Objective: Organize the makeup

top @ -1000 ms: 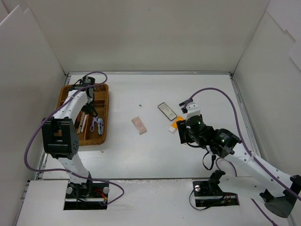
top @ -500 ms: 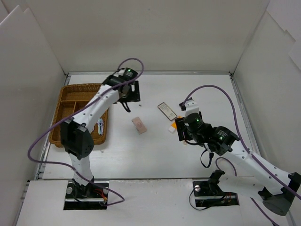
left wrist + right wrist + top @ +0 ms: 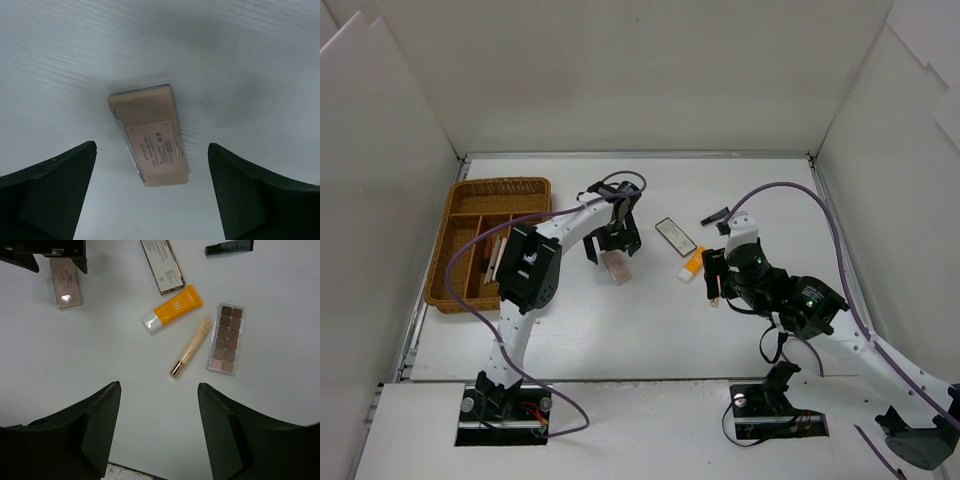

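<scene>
A pink compact lies flat on the white table, also seen in the top view. My left gripper hovers over it, open and empty, one finger on each side; it shows in the top view. My right gripper is open and empty above bare table. Ahead of it lie an orange tube, a beige tube, a brown eyeshadow palette, a dark-edged mirror case and a black tube. In the top view the right arm hides the palette.
The brown wicker divided tray stands at the far left with wooden sticks in it. White walls close in the table on three sides. The right arm stretches over the right half of the table.
My left arm has swung from the wicker tray to the middle of the table and now sits over the pink compact. My right gripper has risen slightly.
</scene>
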Robot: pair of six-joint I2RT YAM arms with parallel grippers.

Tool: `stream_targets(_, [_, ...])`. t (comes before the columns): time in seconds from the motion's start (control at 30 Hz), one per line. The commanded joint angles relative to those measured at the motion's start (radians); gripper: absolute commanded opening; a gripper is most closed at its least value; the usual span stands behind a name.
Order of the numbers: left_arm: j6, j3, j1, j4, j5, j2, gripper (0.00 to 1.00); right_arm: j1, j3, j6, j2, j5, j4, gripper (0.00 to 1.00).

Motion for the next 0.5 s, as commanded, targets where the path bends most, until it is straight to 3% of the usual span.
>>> stream_targets(0.0, [-0.051,0.010,-0.007,0.016,0.042,-0.021,0.87,-0.004,-0.004,0.017,-0.009,0.029,0.030,0.60])
stream_targets(0.33, [-0.073,-0.067,-0.017,0.018,0.090,0.039,0.68,-0.006,-0.018,0.023,-0.022,0.032,0.026,0.60])
stream_targets(0.43, [-0.070,-0.095,-0.008,0.034,0.103,0.044,0.52,-0.006,-0.018,0.024,-0.021,0.027,0.026,0.60])
stream_targets(0.47, [-0.065,-0.098,-0.008,0.036,0.103,0.041,0.36,-0.006,-0.016,0.023,-0.016,0.027,0.026,0.60])
